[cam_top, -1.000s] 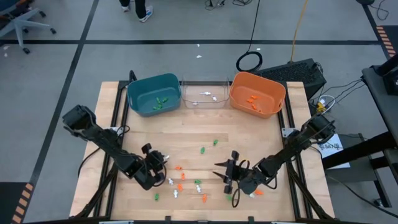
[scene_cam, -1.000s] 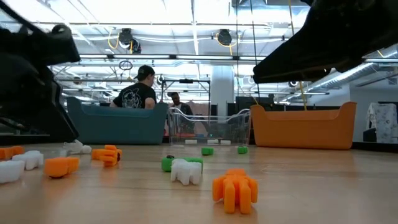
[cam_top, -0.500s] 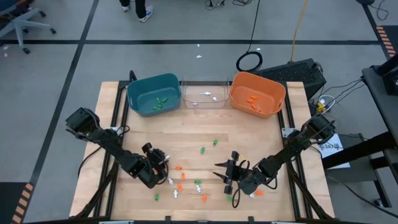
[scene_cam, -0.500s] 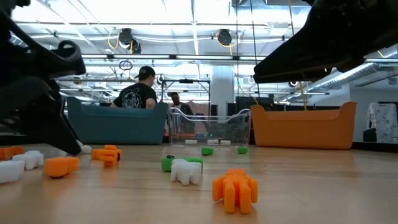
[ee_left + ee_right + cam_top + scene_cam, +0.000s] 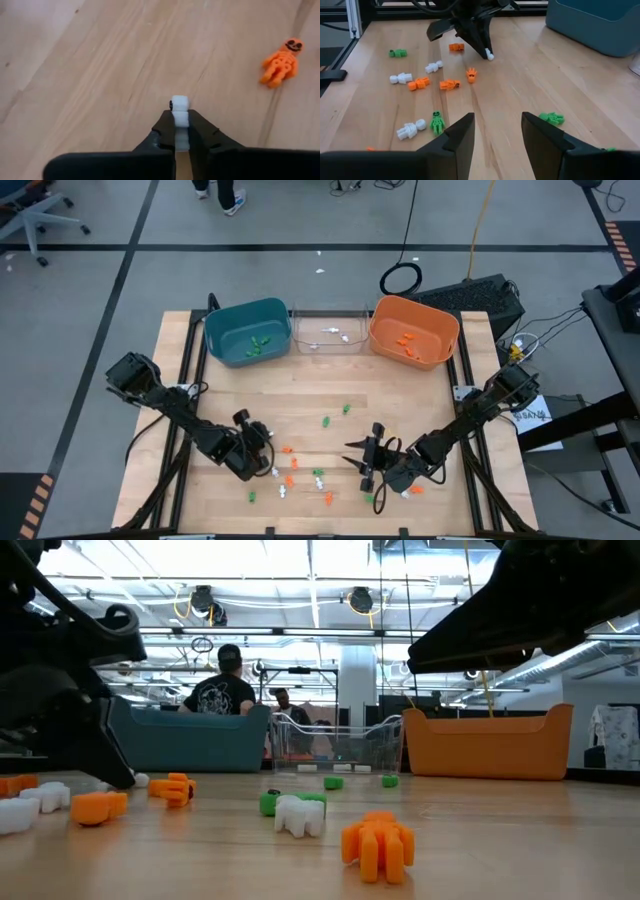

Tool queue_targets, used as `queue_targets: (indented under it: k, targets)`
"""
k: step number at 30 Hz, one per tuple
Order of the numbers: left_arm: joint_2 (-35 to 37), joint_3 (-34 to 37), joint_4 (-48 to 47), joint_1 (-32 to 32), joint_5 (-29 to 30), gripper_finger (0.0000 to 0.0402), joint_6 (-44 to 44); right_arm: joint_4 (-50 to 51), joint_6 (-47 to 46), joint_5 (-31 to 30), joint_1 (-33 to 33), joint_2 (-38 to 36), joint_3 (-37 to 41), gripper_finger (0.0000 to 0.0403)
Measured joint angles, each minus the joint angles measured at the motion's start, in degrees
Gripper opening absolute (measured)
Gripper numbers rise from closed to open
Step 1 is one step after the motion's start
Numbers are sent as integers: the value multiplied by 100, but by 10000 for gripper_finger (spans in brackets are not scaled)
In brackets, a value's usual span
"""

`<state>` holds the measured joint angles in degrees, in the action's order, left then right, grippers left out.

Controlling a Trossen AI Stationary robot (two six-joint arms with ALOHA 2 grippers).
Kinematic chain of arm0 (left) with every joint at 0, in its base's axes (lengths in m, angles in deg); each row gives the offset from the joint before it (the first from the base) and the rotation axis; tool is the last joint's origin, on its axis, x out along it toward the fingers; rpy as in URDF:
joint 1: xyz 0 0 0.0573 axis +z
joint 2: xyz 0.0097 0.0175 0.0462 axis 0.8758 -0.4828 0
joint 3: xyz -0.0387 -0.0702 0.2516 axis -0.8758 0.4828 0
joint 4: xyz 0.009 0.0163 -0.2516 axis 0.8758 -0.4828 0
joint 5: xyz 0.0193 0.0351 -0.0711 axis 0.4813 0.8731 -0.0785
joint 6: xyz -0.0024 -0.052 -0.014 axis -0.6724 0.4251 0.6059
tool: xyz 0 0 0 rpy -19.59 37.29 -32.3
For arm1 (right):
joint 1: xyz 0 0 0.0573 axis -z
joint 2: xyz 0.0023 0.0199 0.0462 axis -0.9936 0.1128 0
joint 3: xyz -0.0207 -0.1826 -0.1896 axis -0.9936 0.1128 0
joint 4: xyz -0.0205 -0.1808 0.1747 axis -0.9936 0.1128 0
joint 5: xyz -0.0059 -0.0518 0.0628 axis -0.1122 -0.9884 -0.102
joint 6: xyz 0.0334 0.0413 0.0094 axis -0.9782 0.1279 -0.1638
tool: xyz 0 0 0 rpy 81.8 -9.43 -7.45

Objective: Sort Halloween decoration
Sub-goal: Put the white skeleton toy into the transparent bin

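Left gripper (image 5: 180,131) pinching white trinket (image 5: 180,111); right gripper (image 5: 496,131) spread, idle.

Wooden table (image 5: 310,395) with three bins along far edge: teal bin (image 5: 247,332), clear bin (image 5: 328,332) in middle, orange bin (image 5: 414,332). Office chair (image 5: 35,220) on floor. Person (image 5: 222,690) standing beyond table.

A white figure (image 5: 179,121) sits between dark fingers (image 5: 164,131) on the pale wooden table (image 5: 100,75). Beside it lies an orange skeleton (image 5: 281,63) with a black printed face. Behind the table stand a teal bin (image 5: 246,330), a clear bin (image 5: 329,332) and an orange bin (image 5: 413,329).
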<state>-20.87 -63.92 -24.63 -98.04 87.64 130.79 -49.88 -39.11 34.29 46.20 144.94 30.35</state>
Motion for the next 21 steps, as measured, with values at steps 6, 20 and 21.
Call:
queue_targets:
  k: [6,20,21]
  targets:
    - [-20,-215,-95,7,-55,20,-748,2,-130,-4,93,0,-2,146]
    - [-17,-1389,201,-28,794,21,-5146,1,-135,-4,127,0,-2,146]
    - [-17,-1438,366,-35,844,21,-5591,0,-135,-4,129,0,-2,146]
